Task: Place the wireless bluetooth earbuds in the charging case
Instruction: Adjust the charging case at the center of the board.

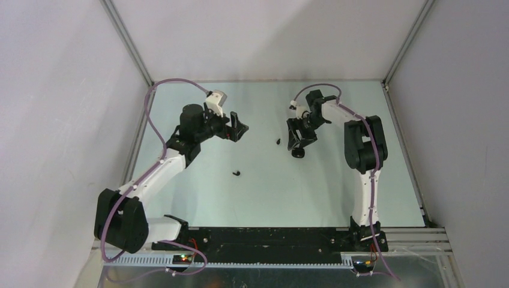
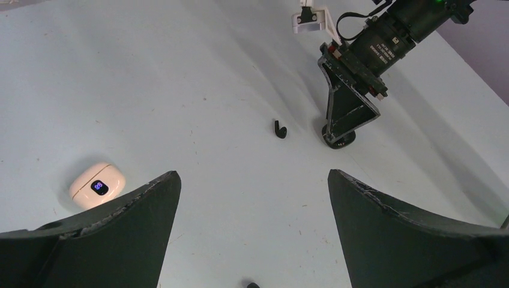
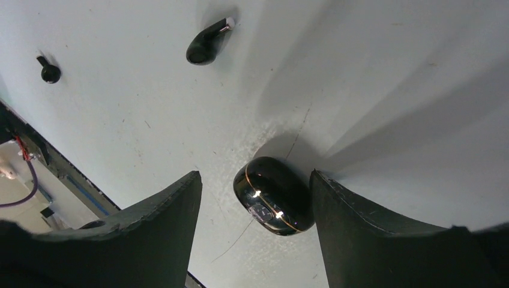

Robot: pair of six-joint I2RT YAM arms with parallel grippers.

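Note:
A closed black charging case [image 3: 274,195] with a gold seam lies on the table between my right gripper's [image 3: 254,175] open fingers, close against the right finger. It also shows in the top view [image 1: 298,153] under the right gripper [image 1: 298,141]. Two black earbuds lie loose on the table: one [image 1: 278,141] [image 3: 207,45] [image 2: 280,129] just left of the right gripper, the other [image 1: 237,173] [image 3: 48,71] nearer the front. A closed cream-white case [image 2: 96,185] with a lit display lies by my left gripper's [image 2: 252,180] left finger. The left gripper [image 1: 237,127] is open and empty. No cream-white buds show.
The table [image 1: 336,186] is pale and bounded by white walls with metal rails at the left [image 1: 139,138] and right [image 1: 401,138]. The black base bar [image 1: 264,240] runs along the near edge.

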